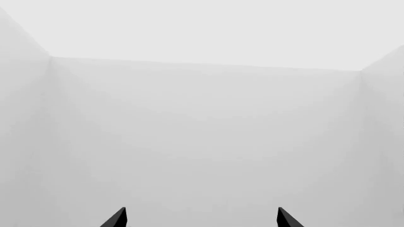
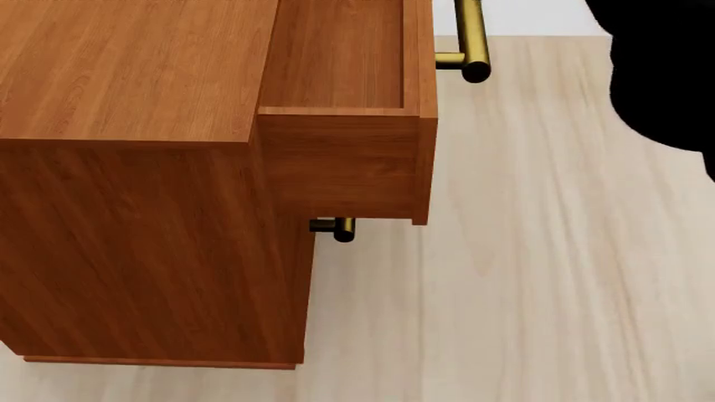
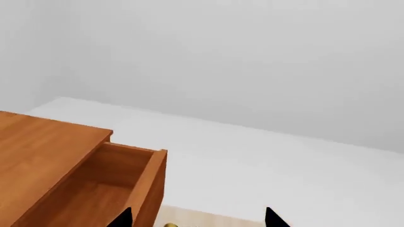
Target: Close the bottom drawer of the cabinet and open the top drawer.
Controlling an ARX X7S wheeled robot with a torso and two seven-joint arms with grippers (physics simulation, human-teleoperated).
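Note:
The reddish-brown cabinet (image 2: 123, 75) fills the left of the head view. Its top drawer (image 2: 347, 159) stands pulled out, an empty box with its brass handle (image 2: 471, 42) at the front. Under it one more brass handle end (image 2: 337, 228) shows close to the cabinet's front; I cannot tell which drawer it belongs to. The bottom drawer's front is hidden. My right gripper (image 3: 198, 218) is open out in front of the top drawer (image 3: 107, 189), near its front panel. My left gripper (image 1: 202, 218) is open and faces only white walls.
Pale wooden floor (image 2: 537, 251) spreads to the right of the cabinet. A black part of the robot (image 2: 671, 67) covers the head view's upper right corner. White walls (image 3: 252, 71) stand behind the cabinet.

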